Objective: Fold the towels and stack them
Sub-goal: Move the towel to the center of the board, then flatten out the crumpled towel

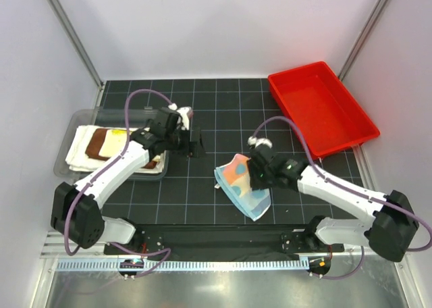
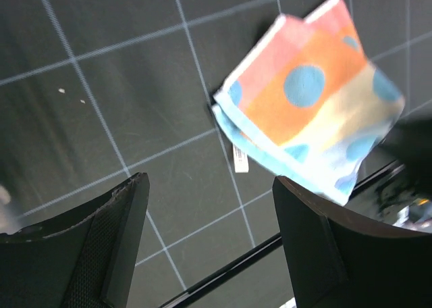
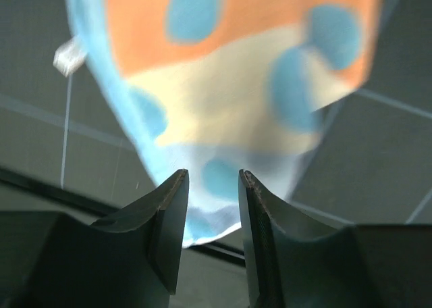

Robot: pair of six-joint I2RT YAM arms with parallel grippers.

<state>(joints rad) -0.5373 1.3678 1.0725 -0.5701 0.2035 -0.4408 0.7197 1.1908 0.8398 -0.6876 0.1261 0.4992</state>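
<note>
The pastel multicoloured towel [image 1: 237,184] lies folded on the black grid mat, with orange, cream and blue bands and blue dots. It shows in the left wrist view [image 2: 310,105] and the right wrist view [image 3: 229,85]. My right gripper [image 1: 256,176] [image 3: 212,176] hovers over its near right edge, jaws a narrow gap apart and holding nothing. My left gripper [image 1: 198,144] [image 2: 209,183] is wide open and empty over bare mat, left of this towel. The cream-white towel [image 1: 77,156] lies in a clear tray [image 1: 74,119], with the brown square [image 1: 101,142] and the yellow one [image 1: 120,139] on top.
A red bin [image 1: 324,109] stands at the back right, nothing in it. The clear tray sits at the left edge of the mat. A white label [image 2: 241,158] sticks out of the pastel towel's edge. Grey walls close in both sides.
</note>
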